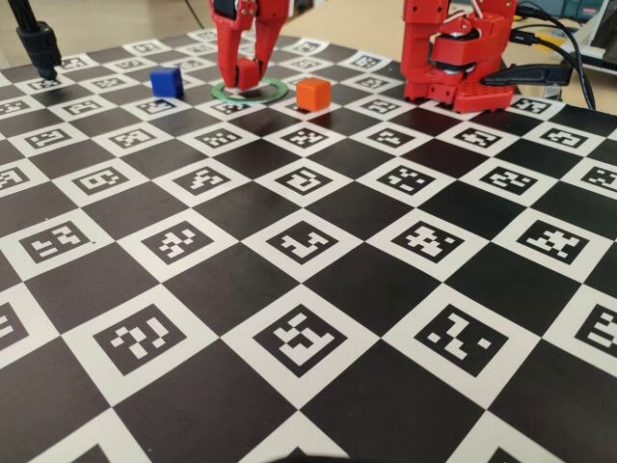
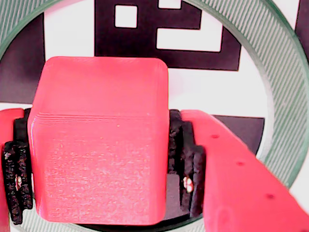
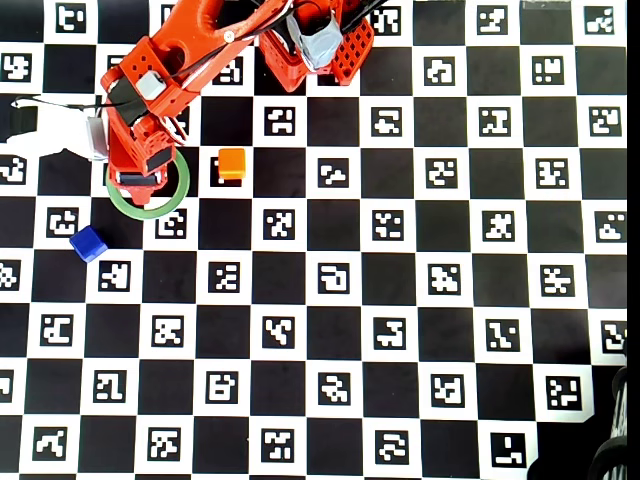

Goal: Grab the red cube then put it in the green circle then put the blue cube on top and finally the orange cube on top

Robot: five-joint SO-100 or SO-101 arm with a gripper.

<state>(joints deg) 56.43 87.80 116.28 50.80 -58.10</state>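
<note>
Inside the green circle (image 2: 277,63), the gripper (image 2: 104,169) clamps the red cube (image 2: 99,145) between its fingers.

A: How many cubes are there?
B: Three, one of each colour. One red cube (image 2: 99,140) sits between the fingers of the gripper (image 1: 244,75).
A: And the other two?
B: One blue cube (image 1: 167,82) to the gripper's left in the fixed view, one orange cube (image 1: 313,94) to its right.
A: Rings?
B: One green circle (image 1: 275,94), right under the gripper. One arm, one gripper.
</note>
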